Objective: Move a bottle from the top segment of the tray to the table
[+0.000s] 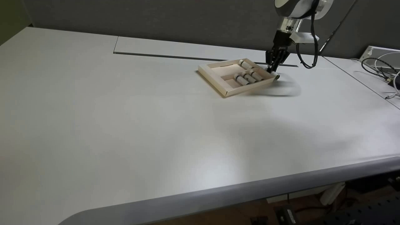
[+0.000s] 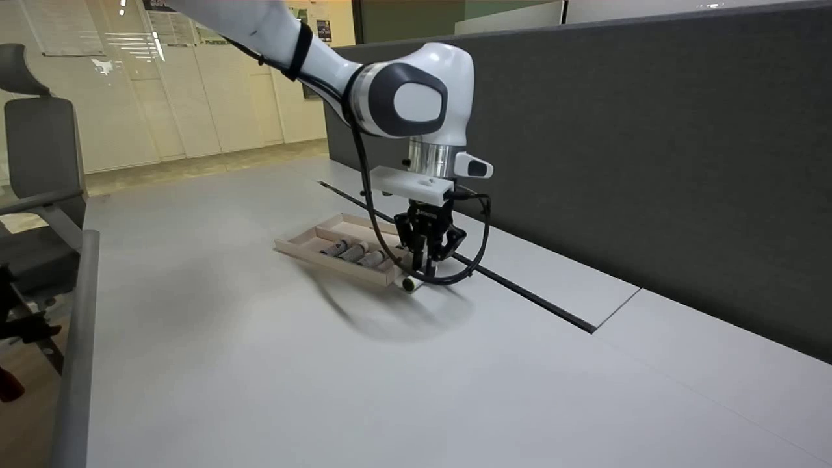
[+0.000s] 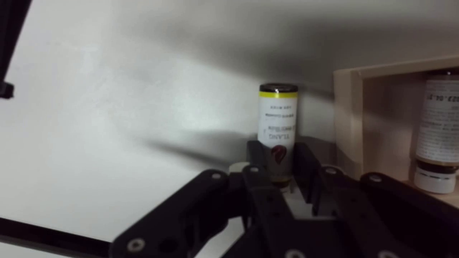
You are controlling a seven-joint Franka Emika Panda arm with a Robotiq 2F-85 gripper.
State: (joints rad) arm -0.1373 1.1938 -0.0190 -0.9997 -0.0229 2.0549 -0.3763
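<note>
The YLANG bottle [image 3: 278, 118] is out of the tray [image 1: 214, 78], roughly on its side just beside one corner, with a gap showing in the wrist view. White label (upside down there), dark red logo, yellow band next to a dark base; the neck end's mostly hidden. Can't tell if it's actually touching the desk [image 1: 140, 125] tbh. Tray's pale beige wood, low walls, split into segments, sitting flat on the desk, which is smooth, white, round-cornered.
</note>
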